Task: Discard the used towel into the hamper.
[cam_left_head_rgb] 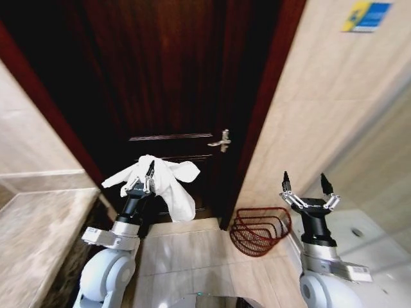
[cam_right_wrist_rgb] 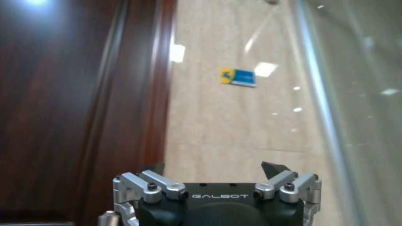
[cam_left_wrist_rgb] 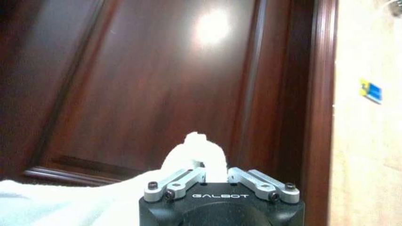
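Note:
A white towel (cam_left_head_rgb: 168, 181) hangs in the air in front of the dark door, pinched by my left gripper (cam_left_head_rgb: 149, 170), which is shut on its upper fold; loose ends droop to both sides. In the left wrist view the towel (cam_left_wrist_rgb: 197, 153) bulges up between the closed fingers. The hamper (cam_left_head_rgb: 259, 230), a dark red wire basket, stands on the floor by the door frame, lower and to the right of the towel. My right gripper (cam_left_head_rgb: 304, 184) is raised at the right, open and holding nothing, above and just right of the hamper; it also shows in the right wrist view (cam_right_wrist_rgb: 213, 168).
A dark wooden door (cam_left_head_rgb: 173, 96) with a metal lever handle (cam_left_head_rgb: 222, 139) fills the space ahead. Beige tiled wall (cam_left_head_rgb: 327, 109) on the right carries a small blue and yellow sticker (cam_left_head_rgb: 366, 15). A stone counter (cam_left_head_rgb: 35, 231) runs along the left. A white basin (cam_left_head_rgb: 369, 240) lies at the lower right.

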